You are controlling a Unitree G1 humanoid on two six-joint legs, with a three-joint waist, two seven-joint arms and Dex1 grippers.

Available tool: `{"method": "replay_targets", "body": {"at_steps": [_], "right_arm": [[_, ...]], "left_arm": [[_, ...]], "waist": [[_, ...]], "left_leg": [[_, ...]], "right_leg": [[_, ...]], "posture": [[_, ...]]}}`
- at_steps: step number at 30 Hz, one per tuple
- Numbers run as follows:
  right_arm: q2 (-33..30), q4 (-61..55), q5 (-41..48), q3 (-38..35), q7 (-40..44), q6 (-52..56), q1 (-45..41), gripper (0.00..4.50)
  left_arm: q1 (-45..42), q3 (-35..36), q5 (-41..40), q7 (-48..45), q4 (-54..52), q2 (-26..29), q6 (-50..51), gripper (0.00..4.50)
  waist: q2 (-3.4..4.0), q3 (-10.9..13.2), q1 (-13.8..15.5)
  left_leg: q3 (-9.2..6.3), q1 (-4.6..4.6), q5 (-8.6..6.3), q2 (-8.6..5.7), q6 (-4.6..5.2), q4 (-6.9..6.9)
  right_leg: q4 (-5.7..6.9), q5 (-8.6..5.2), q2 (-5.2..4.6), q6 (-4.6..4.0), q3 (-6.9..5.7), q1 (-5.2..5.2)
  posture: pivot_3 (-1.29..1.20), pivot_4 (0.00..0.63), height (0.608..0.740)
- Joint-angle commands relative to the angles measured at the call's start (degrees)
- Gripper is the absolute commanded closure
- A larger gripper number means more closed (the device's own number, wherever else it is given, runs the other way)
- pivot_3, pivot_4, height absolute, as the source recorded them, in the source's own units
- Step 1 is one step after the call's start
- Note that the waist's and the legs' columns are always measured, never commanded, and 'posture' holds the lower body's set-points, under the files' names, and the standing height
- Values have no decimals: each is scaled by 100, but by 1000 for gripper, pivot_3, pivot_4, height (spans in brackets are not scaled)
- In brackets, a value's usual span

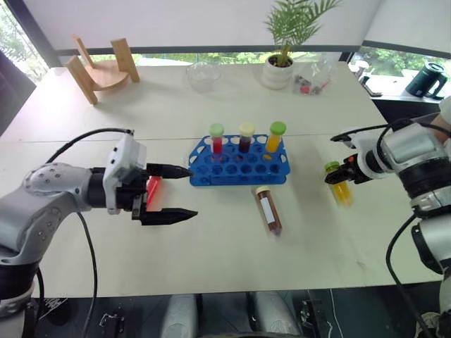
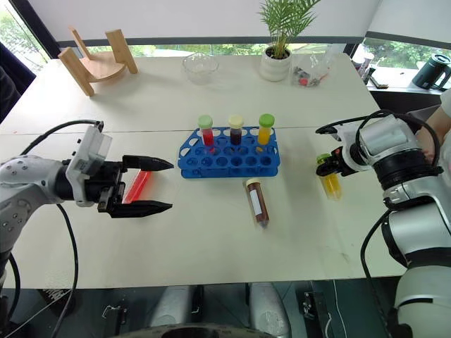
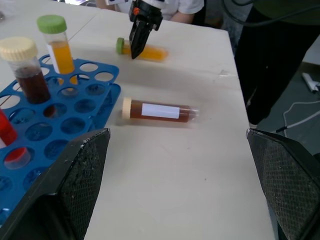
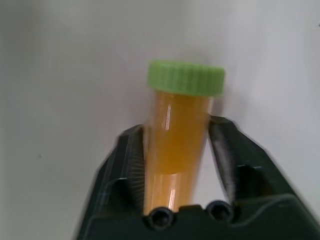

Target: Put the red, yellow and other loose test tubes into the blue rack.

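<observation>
The blue rack (image 1: pixel 239 179) stands mid-table and holds three upright capped tubes: red, dark brown and yellow. A brown tube (image 1: pixel 268 209) with a cream cap lies loose just in front of it. To the right, a yellow tube (image 1: pixel 341 187) with a green cap lies on the table. My right gripper (image 1: pixel 344 173) is closing around that tube just below its cap, but does not grip it yet. A red tube (image 1: pixel 152 190) lies on the table left of the rack. My left gripper (image 1: pixel 192 191) hovers over it, open and holding nothing.
At the table's far side stand a wooden stand (image 1: pixel 102 70), a glass bowl (image 1: pixel 203 74), a potted plant (image 1: pixel 280 67) and a clear bag of small items (image 1: pixel 310 81). A dark jug (image 1: pixel 426 81) sits beyond the right corner. A person in dark clothes (image 3: pixel 272 50) stands by the table.
</observation>
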Motion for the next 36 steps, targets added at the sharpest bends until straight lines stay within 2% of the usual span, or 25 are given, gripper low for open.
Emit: {"method": "replay_targets", "body": {"at_steps": [1, 4, 5, 7, 9, 11, 13, 15, 17, 19, 24, 29, 36], "right_arm": [[78, 48, -187, -33, 196, -154, -122, 3712], [33, -339, -102, -355, 182, 174, -190, 3712], [-32, -841, 26, -626, 164, 134, -89, 3712], [-2, -1996, 361, -1435, -43, 223, 212, 3712], [302, -3023, 741, -2412, -353, 495, 583, 3712], [901, -4117, 999, -3408, -849, 329, 1211, 3712], [1668, -5189, 1240, -4184, -1295, -302, 2014, 3712], [2260, -5809, 1298, -4487, -1629, -1045, 2626, 3712], [2793, -6090, 1158, -4417, -1833, -2244, 3210, 3712], [3044, -6061, 1082, -4301, -1886, -3015, 3511, 3712], [3454, -5000, 519, -3771, -1915, -5267, 3959, 3712], [3606, -4529, 416, -3428, -1934, -6086, 4107, 3712], [3643, -4199, 444, -3223, -2051, -6474, 4108, 3712]], "left_arm": [[-98, 32, 153, 2, 36, 47, -162, 0], [-22, 138, 194, 48, 54, 66, -159, 0], [21, 195, 203, 90, 55, 70, -157, 0], [113, 327, 185, 215, 34, 52, -134, 0], [184, 403, 170, 321, 1, 47, -117, 0], [261, 451, 136, 419, -59, 34, -86, 0], [313, 494, 89, 521, -132, 15, -41, 0], [338, 529, 57, 575, -158, 19, -20, 0], [323, 544, 24, 613, -164, 37, 12, 0], [294, 543, -1, 632, -165, 51, 40, 0], [130, 478, -23, 637, -128, 66, 98, 0], [43, 471, -49, 646, -137, 82, 155, 0], [104, 527, -77, 677, -212, 110, 199, 0]], "waist": [[0, 0, -20], [3, 2, -42], [4, 3, -55], [12, 7, -79], [12, 9, -110], [9, 7, -120], [0, 2, -103], [5, 5, -76], [6, 5, -68], [6, 6, -91], [4, 4, -133], [7, 6, -128], [6, 6, -125]], "left_leg": [[0, 3, 0, 0, 0, 1], [0, 5, 1, 0, -2, 3], [-1, 5, 1, 0, -2, 2], [-4, 3, 1, 0, -2, -2], [-11, 2, 1, 1, -2, -8], [-18, 2, 1, 5, -1, -12], [-31, 3, 1, 8, -2, -12], [-36, 2, 1, 6, -2, -8], [-29, 2, 2, 0, -4, -1], [-22, 3, 5, -3, -9, 3], [-18, 24, 11, -1, -20, 5], [-23, 22, 11, 2, -20, -5], [-22, 22, 12, 1, -20, -1]], "right_leg": [[1, 0, 0, 0, 0, 3], [5, 0, 0, 0, 0, 5], [7, 0, 0, 0, 0, 5], [9, 0, 0, 0, 0, 1], [11, -1, 4, 2, -1, -2], [10, -1, 10, 1, -3, -1], [10, -2, 15, 1, -12, 5], [11, -2, 11, 1, -18, 12], [12, -1, 0, 4, -17, 14], [11, 2, -5, 8, -14, 18], [13, 3, 1, 8, -8, 33], [29, 2, 8, 6, -8, 19], [29, 2, 5, 7, -7, 21]], "posture": [[0, 150, 740], [0, 150, 740], [0, 150, 740], [0, 150, 740], [0, 150, 740], [0, 150, 740], [0, 150, 740], [0, 150, 740], [0, 150, 740], [0, 150, 740], [0, 150, 740], [0, 150, 740], [0, 150, 740]]}}
